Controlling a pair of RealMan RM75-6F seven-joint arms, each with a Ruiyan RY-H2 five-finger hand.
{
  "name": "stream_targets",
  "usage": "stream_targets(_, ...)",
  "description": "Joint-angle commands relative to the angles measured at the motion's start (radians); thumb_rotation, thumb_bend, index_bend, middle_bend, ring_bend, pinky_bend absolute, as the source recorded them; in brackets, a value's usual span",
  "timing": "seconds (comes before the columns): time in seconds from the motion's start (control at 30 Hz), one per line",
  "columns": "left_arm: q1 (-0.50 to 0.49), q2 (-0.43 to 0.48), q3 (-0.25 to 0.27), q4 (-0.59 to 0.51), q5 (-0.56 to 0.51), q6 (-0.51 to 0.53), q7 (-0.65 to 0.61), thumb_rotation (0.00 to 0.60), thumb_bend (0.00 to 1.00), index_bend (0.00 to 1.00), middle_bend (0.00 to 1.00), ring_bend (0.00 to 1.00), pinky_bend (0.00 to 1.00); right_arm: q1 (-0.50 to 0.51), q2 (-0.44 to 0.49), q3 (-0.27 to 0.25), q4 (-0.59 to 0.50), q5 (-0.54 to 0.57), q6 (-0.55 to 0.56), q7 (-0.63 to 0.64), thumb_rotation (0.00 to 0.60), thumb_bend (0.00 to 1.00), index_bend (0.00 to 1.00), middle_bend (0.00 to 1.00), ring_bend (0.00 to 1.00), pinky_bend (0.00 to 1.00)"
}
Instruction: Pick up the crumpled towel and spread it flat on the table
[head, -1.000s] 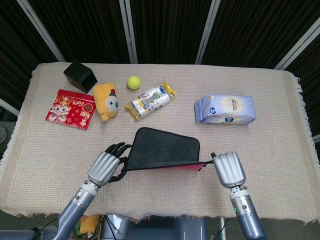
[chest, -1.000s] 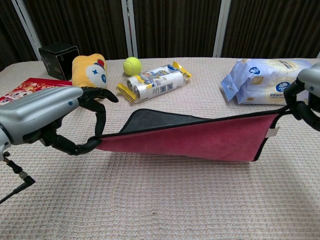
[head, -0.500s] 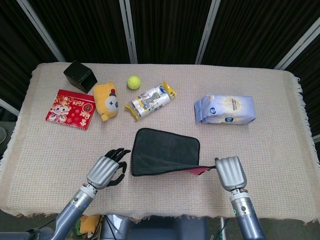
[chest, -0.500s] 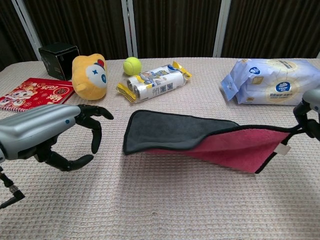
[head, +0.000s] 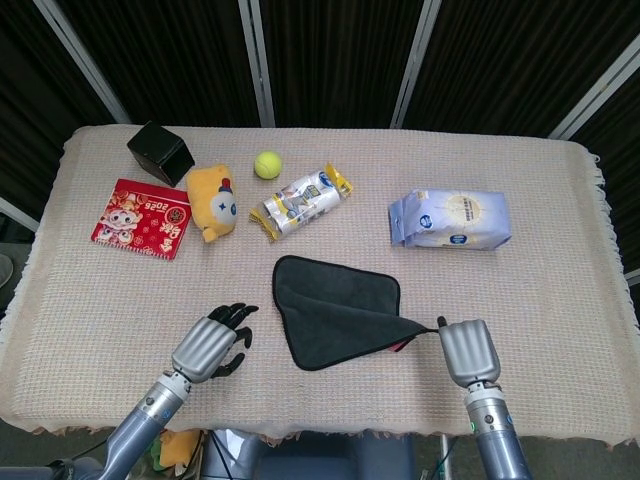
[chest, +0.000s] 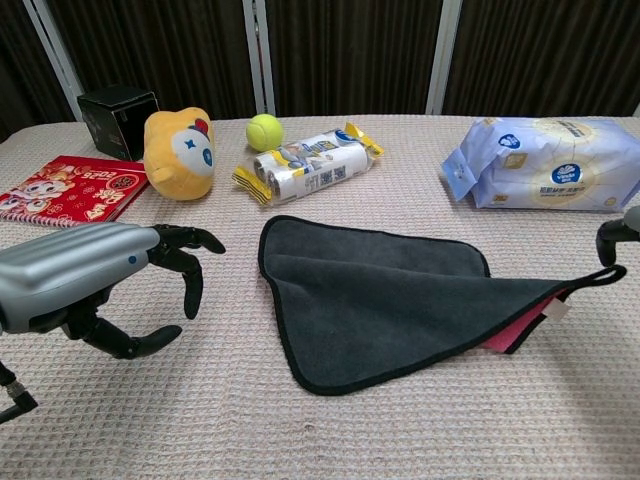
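On my bench (head: 560, 290): towel (head: 335, 305) at centre front, between my left hand (head: 210, 345) and right hand (head: 465, 350). Behind it, left to right: booklet, box, plush toy (head: 212, 202), ball (head: 266, 164), snack pack (head: 300, 202), tissue pack (head: 450, 219).

One towel (head: 340, 310) lies on the table (head: 560, 200) — dark grey, with a strip of red showing at its right corner. Two robot hands are in view: the left hand (head: 208, 347) and the right hand (head: 466, 351). Around them sit one black box (head: 160, 152), one red booklet (head: 140, 217), one yellow plush toy (head: 212, 201), one tennis ball (head: 266, 164), one snack packet (head: 300, 201) — and one pack of wipes (head: 450, 219).
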Motion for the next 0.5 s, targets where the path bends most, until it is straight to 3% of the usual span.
stream_targets(0.03, 0.002, 0.001, 0.000, -0.002, 0.004, -0.001, 0.001, 0.600, 0.33, 0.45, 0.10, 0.09, 0.19, 0.006, 0.003, 0.006, -0.014, 0.035, 0.010, -0.021, 0.600, 0.51, 0.06, 0.95, 0.93, 0.83)
stream_targets(0.1, 0.002, 0.001, -0.001, -0.002, 0.006, -0.003, 0.001, 0.600, 0.32, 0.40, 0.10, 0.10, 0.19, 0.009, 0.005, 0.009, -0.020, 0.043, 0.015, -0.023, 0.600, 0.51, 0.00, 0.95, 0.93, 0.83)
stream_targets(0.4, 0.006, 0.008, -0.004, -0.016, 0.020, -0.007, -0.002, 0.600, 0.27, 0.20, 0.09, 0.08, 0.18, 0.008, 0.029, 0.007, -0.016, 0.002, 0.041, 0.004, 0.600, 0.51, 0.00, 0.94, 0.92, 0.81)
stream_targets(0.5, 0.001, 0.024, 0.002, -0.030, 0.019, -0.027, 0.002, 0.600, 0.36, 0.11, 0.07, 0.05, 0.18, -0.002, 0.044, 0.005, 0.000, -0.056, 0.061, 0.039, 0.600, 0.51, 0.00, 0.93, 0.91, 0.79)
